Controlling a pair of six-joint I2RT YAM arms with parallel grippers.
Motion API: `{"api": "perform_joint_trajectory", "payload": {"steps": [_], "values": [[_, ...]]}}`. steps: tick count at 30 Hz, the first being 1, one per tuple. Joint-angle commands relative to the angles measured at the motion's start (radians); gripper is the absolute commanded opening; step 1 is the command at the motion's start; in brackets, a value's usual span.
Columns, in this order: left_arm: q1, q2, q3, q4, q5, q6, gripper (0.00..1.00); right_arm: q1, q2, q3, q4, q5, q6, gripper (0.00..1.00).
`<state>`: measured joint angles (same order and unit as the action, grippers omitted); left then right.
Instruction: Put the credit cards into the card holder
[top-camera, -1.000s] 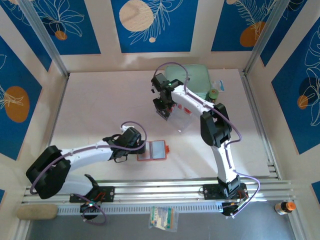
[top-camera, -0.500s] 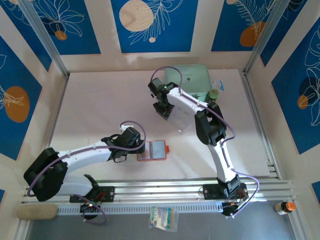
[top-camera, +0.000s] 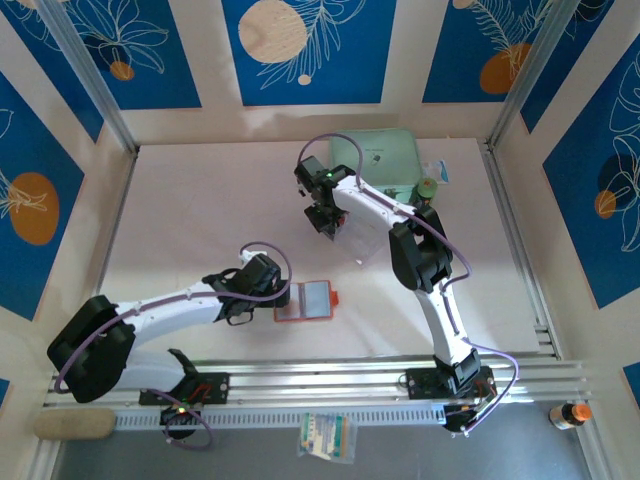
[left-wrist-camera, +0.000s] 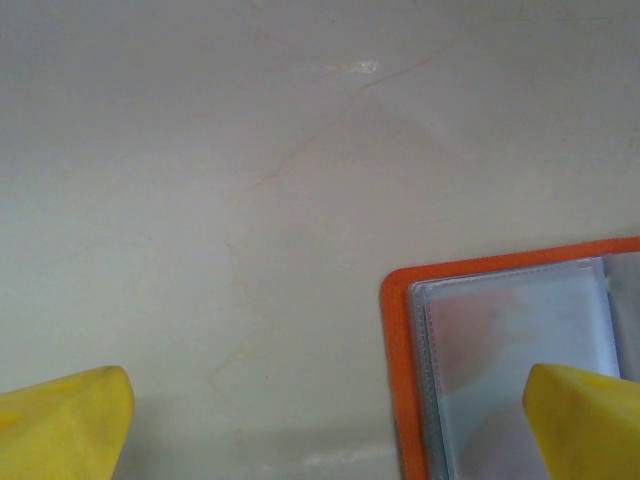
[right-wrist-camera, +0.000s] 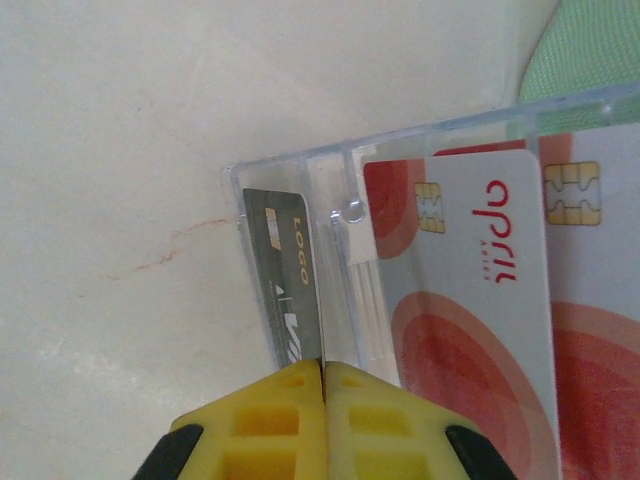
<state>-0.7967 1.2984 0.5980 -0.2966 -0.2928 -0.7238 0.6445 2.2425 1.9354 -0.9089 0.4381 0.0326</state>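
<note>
Several credit cards (right-wrist-camera: 470, 300): pale faces with red discs and gold chips, lying flat and overlapped inside the clear tray (right-wrist-camera: 300, 157).
Dark card (right-wrist-camera: 285, 280): marked "LOGO"; stands on edge in the tray's narrow end compartment, on the side away from the mint-green case (right-wrist-camera: 590, 40).
Right gripper (right-wrist-camera: 322, 385): above that end compartment, jaws pressed flat together. The dark card's edge runs into the seam between them, so this is judged a pinch on that card.
Card holder (top-camera: 307, 300): lies open on the table (left-wrist-camera: 200, 200), well apart from the tray and toward the arm bases, clear sleeves facing up.
Left gripper (left-wrist-camera: 322, 420): spread to full width and holding nothing, at the holder's edge on the side away from the tray, one fingertip over a sleeve.
Card handling: judged light, thin, stiff with slight flex, and glossy, so prone to slip or pivot in a pinch.
Hold point: the middle of one exposed edge, leaving most of the card free to enter a sleeve. Flat-lying cards offer no edge until tilted against the tray wall.
Holder handling: the sleeves look soft and may buckle, and the holder is light and likely to slide unless braced.
</note>
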Motion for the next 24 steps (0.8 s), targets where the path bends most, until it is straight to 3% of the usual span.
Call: {"api": "perform_joint_trajectory", "payload": {"steps": [1,14,19,24], "values": [[-0.004,-0.013,0.029,-0.023,-0.016,0.008,1.00,0.013,-0.028,-0.013,0.006,-0.008,-0.039,0.00],[-0.002,-0.043,0.049,-0.048,-0.021,0.018,1.00,0.054,-0.182,-0.060,0.074,0.039,-0.118,0.00],[-0.001,-0.044,0.058,-0.058,-0.019,0.031,1.00,0.065,-0.270,-0.098,0.085,-0.017,-0.047,0.00],[-0.002,-0.028,0.065,-0.068,-0.004,0.047,1.00,0.054,-0.437,-0.249,0.158,-0.146,0.124,0.00]]}}
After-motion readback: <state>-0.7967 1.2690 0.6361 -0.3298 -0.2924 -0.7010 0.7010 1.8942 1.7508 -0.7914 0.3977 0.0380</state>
